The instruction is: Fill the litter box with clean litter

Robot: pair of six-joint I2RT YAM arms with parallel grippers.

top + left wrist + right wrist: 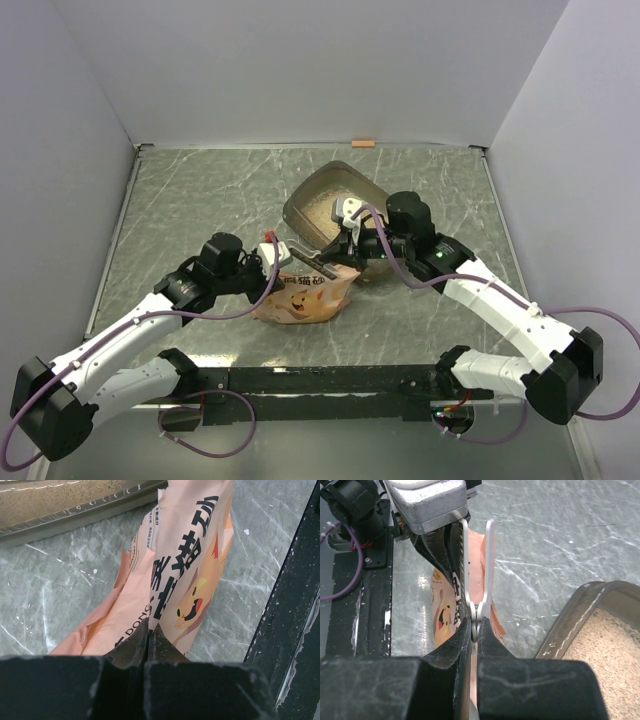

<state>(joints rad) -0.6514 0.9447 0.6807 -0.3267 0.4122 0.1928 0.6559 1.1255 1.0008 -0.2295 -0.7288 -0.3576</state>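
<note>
The orange-pink printed bag (300,300) lies on the table in front of the litter box (300,205), a dark tray that holds pale beige litter (330,205). My left gripper (275,255) is shut on the bag's top edge; in the left wrist view its jaws (148,630) pinch the bag (190,555). My right gripper (340,250) is shut on the silver wire handles of a long black clip (490,555), which reaches along the bag's top (447,610) towards the left gripper. The tray's rim (580,610) and litter (615,640) show at the right.
A small orange strip (362,143) lies at the back wall. The black base rail (320,380) runs along the near edge, close to the bag. The litter box wall (75,515) stands just beyond the bag. Grey walls enclose the table.
</note>
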